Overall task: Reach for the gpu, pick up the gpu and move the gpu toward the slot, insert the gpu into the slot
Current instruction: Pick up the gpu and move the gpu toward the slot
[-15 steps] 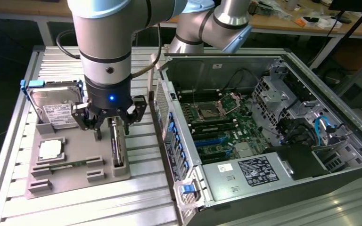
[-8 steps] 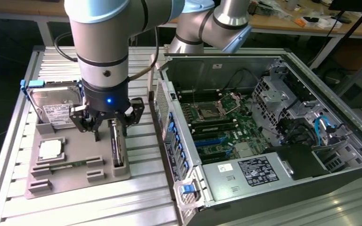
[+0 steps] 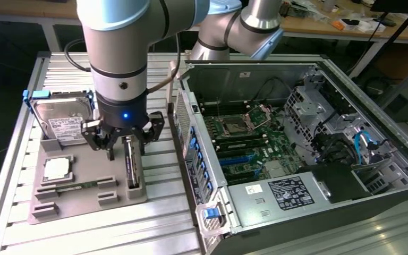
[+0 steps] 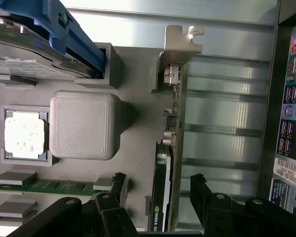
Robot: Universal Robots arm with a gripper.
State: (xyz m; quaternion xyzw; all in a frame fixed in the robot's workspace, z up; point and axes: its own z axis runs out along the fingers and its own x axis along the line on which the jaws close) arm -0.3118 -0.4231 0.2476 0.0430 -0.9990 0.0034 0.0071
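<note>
Two spread jaws astride one gpu

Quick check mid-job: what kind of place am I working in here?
Probably a robotics lab bench set up for PC assembly: an open computer case with its motherboard exposed, a grey fixture tray holding the gpu, and cluttered workbenches behind.

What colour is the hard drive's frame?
The frame is blue, best seen in the wrist view.

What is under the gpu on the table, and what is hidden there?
The gpu stands on edge on a grey holder plate, which lies on the slatted table. How its lower edge sits in the plate is hidden by the walls of its slot.
</note>
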